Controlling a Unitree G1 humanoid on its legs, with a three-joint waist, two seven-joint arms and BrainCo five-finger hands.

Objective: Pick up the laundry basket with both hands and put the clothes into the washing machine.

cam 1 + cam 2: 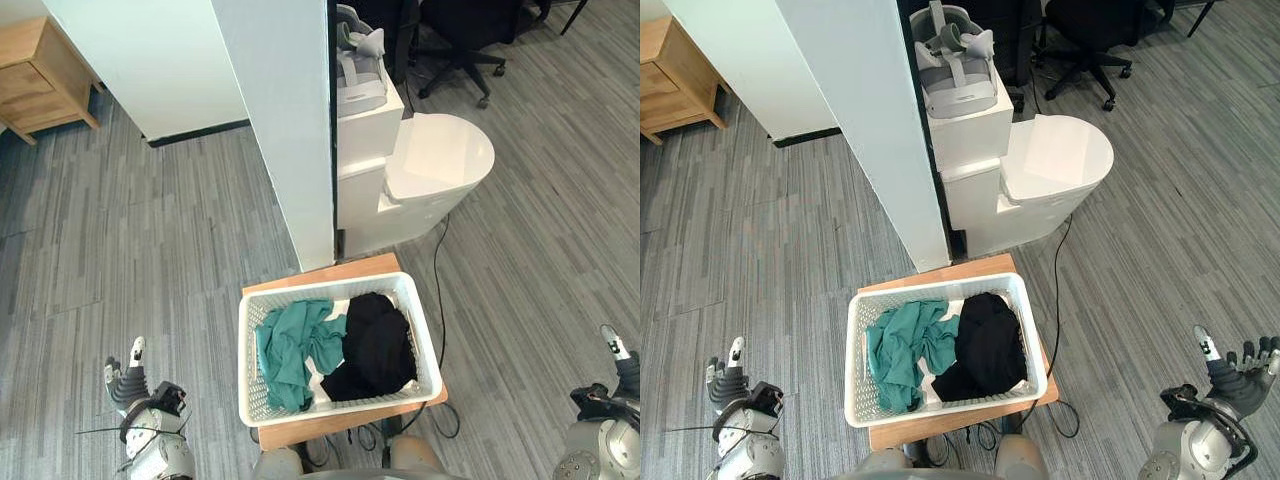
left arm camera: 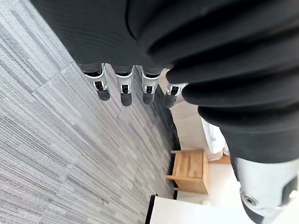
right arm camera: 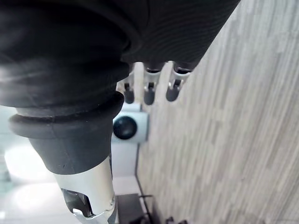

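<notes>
A white laundry basket (image 1: 250, 345) rests on a low wooden stand (image 1: 330, 422) just in front of me. Inside lie a teal garment (image 1: 292, 347) on the left and a black garment (image 1: 376, 343) on the right. Beyond it stands the white washing machine (image 1: 440, 160) with its top lid closed. My left hand (image 1: 126, 383) hangs low at the left, well away from the basket, fingers straight and holding nothing. My right hand (image 1: 1232, 375) hangs low at the right, also apart from the basket, fingers spread and holding nothing.
A white wall panel (image 1: 285, 120) rises behind the basket, left of the washer. A grey-white headset (image 1: 955, 60) lies on a white box beside the machine. A wooden cabinet (image 1: 40, 70) stands far left, and a black office chair (image 1: 460, 40) far right.
</notes>
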